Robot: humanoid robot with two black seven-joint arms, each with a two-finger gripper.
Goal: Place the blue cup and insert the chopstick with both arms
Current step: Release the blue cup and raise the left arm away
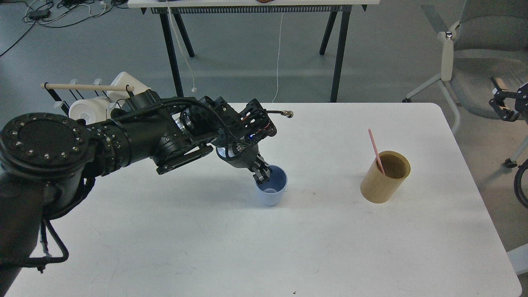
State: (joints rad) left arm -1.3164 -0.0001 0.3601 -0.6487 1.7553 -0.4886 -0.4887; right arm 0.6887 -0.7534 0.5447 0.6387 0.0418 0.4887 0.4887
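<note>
The blue cup (271,185) stands upright on the white table (264,247), left of centre. My left gripper (261,173) reaches down to its left rim, with one finger inside the cup and one outside, closed on the rim. The pink chopstick (375,149) leans in a tan bamboo-coloured cylinder (385,178) to the right of the cup. A black part of my right arm (508,103) shows at the right edge, off the table; its fingers cannot be told apart.
A rack with a pale wooden rod (86,87) and white mugs (88,109) stands at the table's back left, behind my left arm. A grey chair (474,62) is at the right. A second table's legs (340,53) stand beyond the far edge.
</note>
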